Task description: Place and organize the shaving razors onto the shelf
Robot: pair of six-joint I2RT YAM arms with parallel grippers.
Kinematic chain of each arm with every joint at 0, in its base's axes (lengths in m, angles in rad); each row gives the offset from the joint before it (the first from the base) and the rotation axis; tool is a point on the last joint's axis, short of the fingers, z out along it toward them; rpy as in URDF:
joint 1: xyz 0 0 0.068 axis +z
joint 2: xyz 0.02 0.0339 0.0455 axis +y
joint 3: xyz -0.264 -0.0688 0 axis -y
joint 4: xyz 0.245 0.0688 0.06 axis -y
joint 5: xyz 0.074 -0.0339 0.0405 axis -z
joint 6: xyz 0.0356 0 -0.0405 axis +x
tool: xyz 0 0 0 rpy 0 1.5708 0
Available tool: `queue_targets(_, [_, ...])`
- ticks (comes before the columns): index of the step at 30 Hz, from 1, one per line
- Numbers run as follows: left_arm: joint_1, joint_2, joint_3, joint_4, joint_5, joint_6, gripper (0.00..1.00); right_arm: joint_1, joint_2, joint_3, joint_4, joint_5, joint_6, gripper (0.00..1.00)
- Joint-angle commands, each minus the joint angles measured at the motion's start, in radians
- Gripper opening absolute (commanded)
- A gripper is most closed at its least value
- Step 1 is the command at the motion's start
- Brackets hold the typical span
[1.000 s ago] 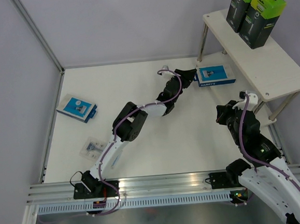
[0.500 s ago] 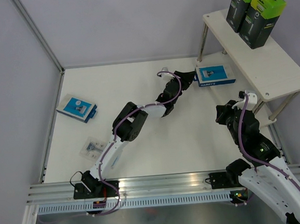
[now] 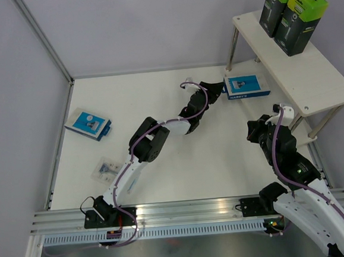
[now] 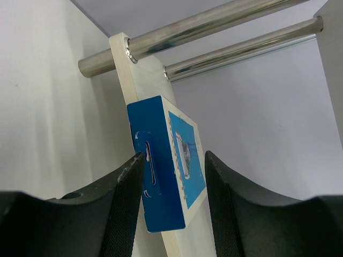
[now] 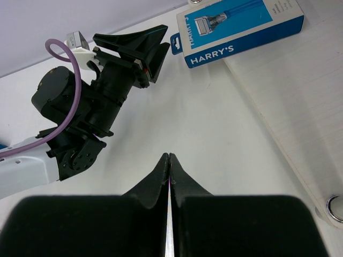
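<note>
A flat blue-and-white razor box (image 3: 247, 87) lies on the end of the shelf's lower board (image 5: 289, 107), its hang-tab end sticking out past the edge. My left gripper (image 3: 220, 91) is open just off that end. In the left wrist view the box (image 4: 166, 176) shows between the two fingers and a little ahead of them, on the pale board (image 4: 142, 80). My right gripper (image 5: 169, 155) is shut and empty, high over the table in front of the shelf (image 3: 311, 76). Two black razor boxes with green tops (image 3: 287, 12) stand on the upper board.
Another blue-and-white razor box (image 3: 88, 123) lies at the table's left side, with a small clear blister pack (image 3: 105, 168) nearer to me. Silver shelf legs (image 3: 232, 46) stand close to the left gripper. Grey walls enclose the table.
The left wrist has shifted only slightly beside the box on the lower board. The box has not moved, and the right arm is nearly still.
</note>
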Motion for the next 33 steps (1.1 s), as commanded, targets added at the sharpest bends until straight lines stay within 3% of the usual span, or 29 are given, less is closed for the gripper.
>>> queue_targets(1, [0.001, 0.015, 0.0, -0.007, -0.024, -0.039, 0.55, 0.001, 0.006, 0.024, 0.031, -0.011, -0.009, 0.04])
queue_targets(19, [0.0, 0.069, 0.075, -0.073, 0.002, -0.062, 0.54, 0.001, 0.026, 0.024, 0.045, -0.016, -0.014, 0.04])
queue_targets(33, [0.0, 0.118, 0.164, -0.076, 0.028, -0.076, 0.41, 0.0, 0.052, 0.028, 0.059, -0.007, -0.031, 0.04])
